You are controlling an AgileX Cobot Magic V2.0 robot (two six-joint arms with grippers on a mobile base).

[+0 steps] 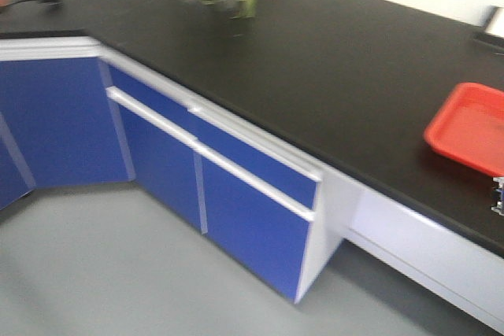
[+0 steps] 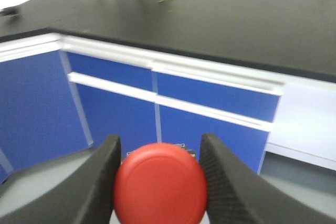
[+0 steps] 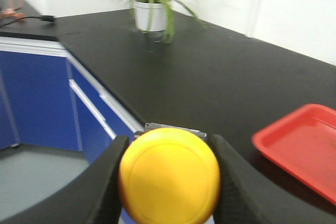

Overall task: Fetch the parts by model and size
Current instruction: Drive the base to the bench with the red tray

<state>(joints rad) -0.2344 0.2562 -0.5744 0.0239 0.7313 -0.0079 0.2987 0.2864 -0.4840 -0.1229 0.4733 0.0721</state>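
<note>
The left claw (image 2: 160,139) is clamped on the red switch (image 2: 160,184), and the right claw (image 3: 169,138) on the yellow switch (image 3: 169,174). Each cap sits between the fingers. Both switches look light and rigid. The smooth round caps may slip, so the mostly hidden blocky bases would give a surer hold. Beyond, the table (image 3: 210,77) carries a red tray (image 3: 310,145).

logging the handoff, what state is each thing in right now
red switch, gripped between the left jaws
yellow switch, gripped between the right jaws
red tray, flat on the counter, visible part bare
blue drawers, shut
potted plant, upright
</note>
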